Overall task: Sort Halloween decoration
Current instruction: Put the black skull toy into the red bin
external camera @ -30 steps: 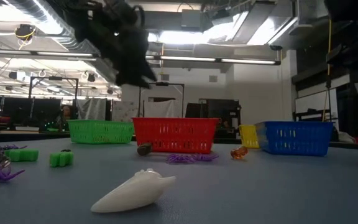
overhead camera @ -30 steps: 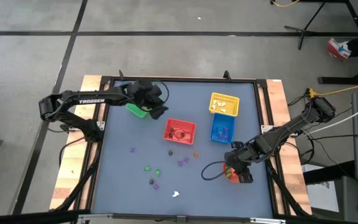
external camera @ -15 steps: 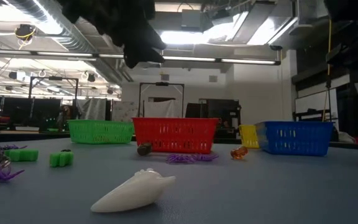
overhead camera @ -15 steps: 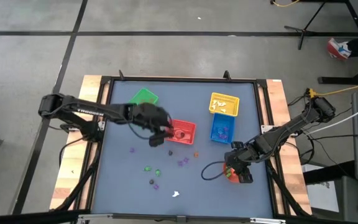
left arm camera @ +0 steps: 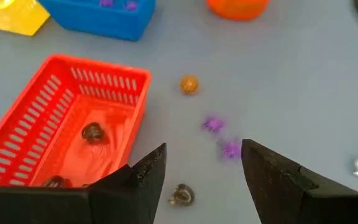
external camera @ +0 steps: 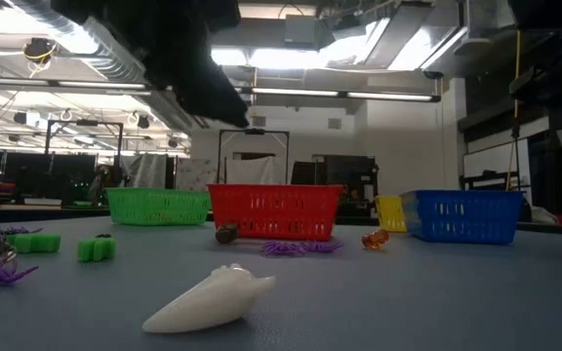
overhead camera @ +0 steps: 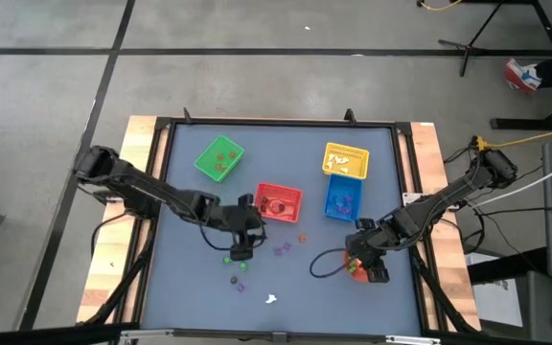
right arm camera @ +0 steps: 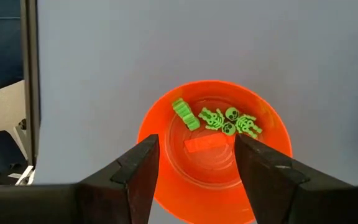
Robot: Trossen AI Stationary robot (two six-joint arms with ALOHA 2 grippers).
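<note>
The Halloween trinkets lie scattered on the blue table: green ones [overhead camera: 228, 259], purple ones [overhead camera: 281, 251], a dark one [overhead camera: 264, 233], an orange one [overhead camera: 302, 237] and a white one [overhead camera: 271, 298]. My left gripper [overhead camera: 242, 241] hovers open above the table's middle, near the red basket [overhead camera: 277, 202]. In its wrist view the left gripper [left arm camera: 204, 186] has a dark trinket [left arm camera: 181, 196] and purple ones [left arm camera: 213, 124] below and ahead of its fingers. My right gripper [right arm camera: 201, 168] stays open over the orange bowl [right arm camera: 216, 149], which holds green skeleton trinkets [right arm camera: 229, 121].
The green basket [overhead camera: 218, 158], yellow basket [overhead camera: 345, 161] and blue basket [overhead camera: 342, 198] stand toward the far side, each holding small pieces. A raised black frame [overhead camera: 151, 240] rims the table. In the low view, the white piece [external camera: 208, 297] lies closest to the near edge.
My left gripper has swept from the green basket at the far left, past the red basket, toward the near edge. It has come down lower over the scattered trinkets in the table's middle. The trinkets lie as before.
</note>
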